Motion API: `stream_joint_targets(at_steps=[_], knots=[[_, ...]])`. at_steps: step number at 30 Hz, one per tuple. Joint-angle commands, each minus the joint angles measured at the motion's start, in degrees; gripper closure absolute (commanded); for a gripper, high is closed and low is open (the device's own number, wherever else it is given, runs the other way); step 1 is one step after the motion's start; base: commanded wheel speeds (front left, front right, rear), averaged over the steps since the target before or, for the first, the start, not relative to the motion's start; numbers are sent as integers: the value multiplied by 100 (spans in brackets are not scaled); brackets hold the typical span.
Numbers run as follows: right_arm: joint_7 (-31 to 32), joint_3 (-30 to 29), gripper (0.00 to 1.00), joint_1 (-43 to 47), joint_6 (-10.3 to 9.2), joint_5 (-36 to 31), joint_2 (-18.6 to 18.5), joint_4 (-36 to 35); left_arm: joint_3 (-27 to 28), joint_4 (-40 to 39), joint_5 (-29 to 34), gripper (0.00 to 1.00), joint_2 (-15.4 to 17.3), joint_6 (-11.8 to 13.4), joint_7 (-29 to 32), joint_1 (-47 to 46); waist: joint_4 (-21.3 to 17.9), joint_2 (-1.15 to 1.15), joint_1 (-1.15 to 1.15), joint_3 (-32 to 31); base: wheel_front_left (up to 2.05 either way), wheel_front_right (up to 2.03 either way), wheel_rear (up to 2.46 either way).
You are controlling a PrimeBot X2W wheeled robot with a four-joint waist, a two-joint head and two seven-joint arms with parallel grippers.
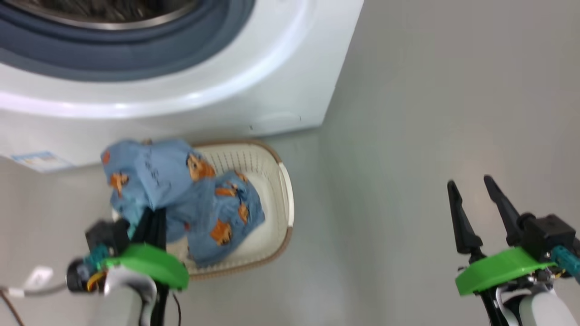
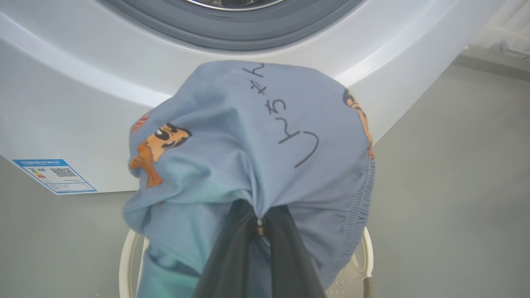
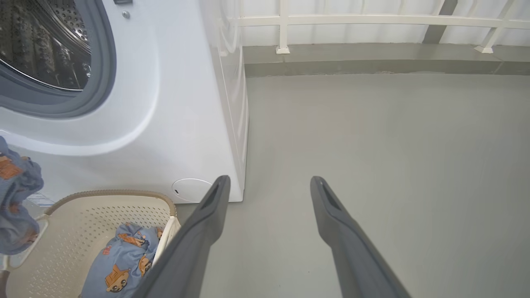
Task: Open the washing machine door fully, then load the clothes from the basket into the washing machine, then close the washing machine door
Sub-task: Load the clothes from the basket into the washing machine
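Grips, with the long dark fingers of the left pincer (image 2: 257,219) pressed together, a fold of the light blue fabric clothes printed with orange-brown cartoon figures (image 1: 181,190). Holds the upper part of that bundle raised above the cream-white perforated plastic basket with a brown woven-look rim (image 1: 286,199), the cloth draped over the fingertips like a hood, with dark handwritten marks across it in the left wrist view. Lower down, a separate garment of the same blue fabric inside the basket, lying on the perforated bottom in the right wrist view. Set on the grey floor (image 1: 408,190), just in front of the big white front-loading washing machine (image 1: 272,81) and below its round opening: the basket. Uncovered at that opening: the grey-blue rubber seal (image 1: 136,54) and the steel perforated drum (image 3: 45,41). At the machine's lower corner on the robot's left, a blue label (image 2: 54,176). Well apart to the right, over bare floor, the right pincer (image 1: 469,181), fingers spread wide with nothing between them. Beyond it, in the right wrist view, a white railing (image 3: 372,20) along the far edge of the floor.
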Motion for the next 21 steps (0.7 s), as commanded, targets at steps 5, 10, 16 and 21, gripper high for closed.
stream_joint_targets(at_steps=[5, 10, 16, 21], knots=[[138, 59, 0, 341, 25, -98, -152, -233, 212, -634, 174, 100, 120, 110, -78, 732, 288, 0, 2, -1301, 0, 0, 0], [321, 38, 0, 667, 25, -115, -171, -358, 186, -952, 220, 100, 145, 179, -78, 1225, 425, 0, 2, -1847, 0, 0, 0], [498, 16, 0, 1011, 25, -105, -175, -539, 140, -1248, 197, 100, 191, 260, 55, 1604, 544, 0, 2, -2259, 0, 0, 0], [582, 9, 0, 1170, 25, -88, -136, -688, 129, -1530, 171, 100, 221, 342, 165, 1775, 605, 0, 2, -2319, 0, 0, 0]])
